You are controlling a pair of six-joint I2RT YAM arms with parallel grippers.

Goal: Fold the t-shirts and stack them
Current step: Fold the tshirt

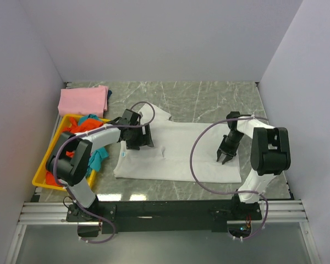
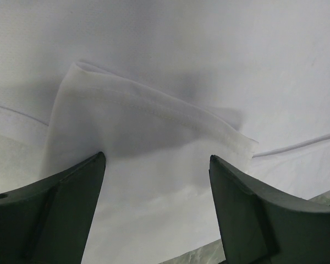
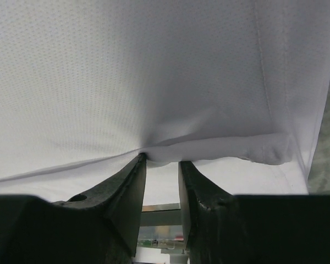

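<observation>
Lying flat on worktop, white t-shirt sat under both arms. Left claw gaped wide over its folded corner. Right claw narrowed, tips apart at bunched cloth near right end.

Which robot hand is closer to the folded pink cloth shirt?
Left. The left gripper is a short way right of the pink cloth shirt; the right gripper is far across the table.
</observation>
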